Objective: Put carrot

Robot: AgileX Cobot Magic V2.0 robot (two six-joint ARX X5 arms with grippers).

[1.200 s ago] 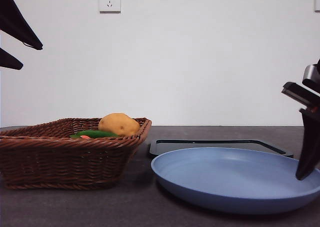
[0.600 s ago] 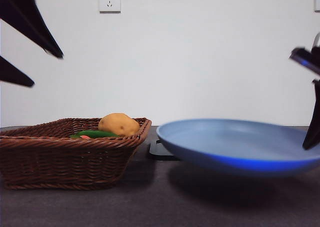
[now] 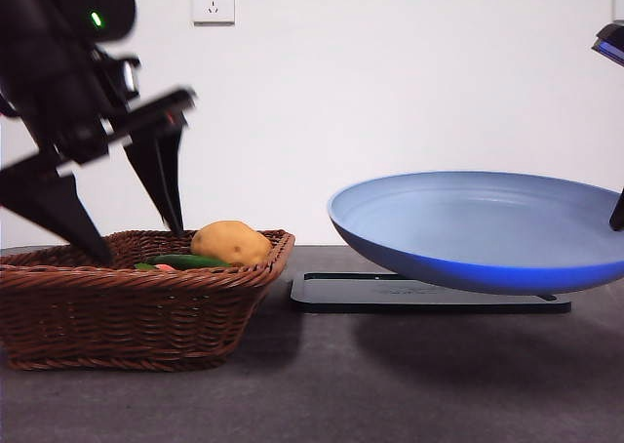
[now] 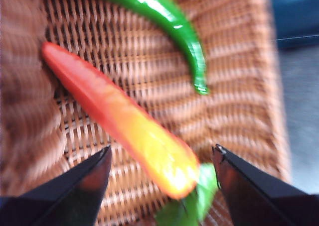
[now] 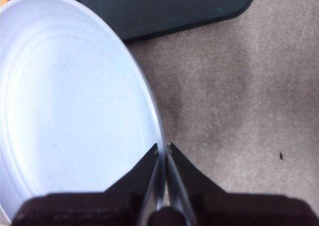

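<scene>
Front view: brown woven wicker basket (image 3: pixel 136 306) sits on dark tabletop (image 3: pixel 312 404) at left, w/ rounded yellow-brown potato (image 3: pixel 232 242) and long green vegetable (image 3: pixel 185 261) showing over its rim. Left gripper (image 3: pixel 136 243) hangs over the basket from upper left, jaws spread wide, tips just above the rim. At right a round blue plastic plate (image 3: pixel 478 233) is held up off the tabletop, tilted, above a flat black tray (image 3: pixel 429 295); only a dark bit of the right gripper shows at the right edge.

Left wrist view: smooth orange-red tapered carrot (image 4: pixel 119 119) w/ green leafy top (image 4: pixel 192 201) lies on the basket floor, between the wide-open jaws of the left gripper (image 4: pixel 162 159), not gripped. Green vegetable lies beside it, apart.

Right wrist view: right gripper (image 5: pixel 163 151) is pinched narrow on the plate's rim (image 5: pixel 154 111), holding it over tabletop; tray's corner lies beyond.
</scene>
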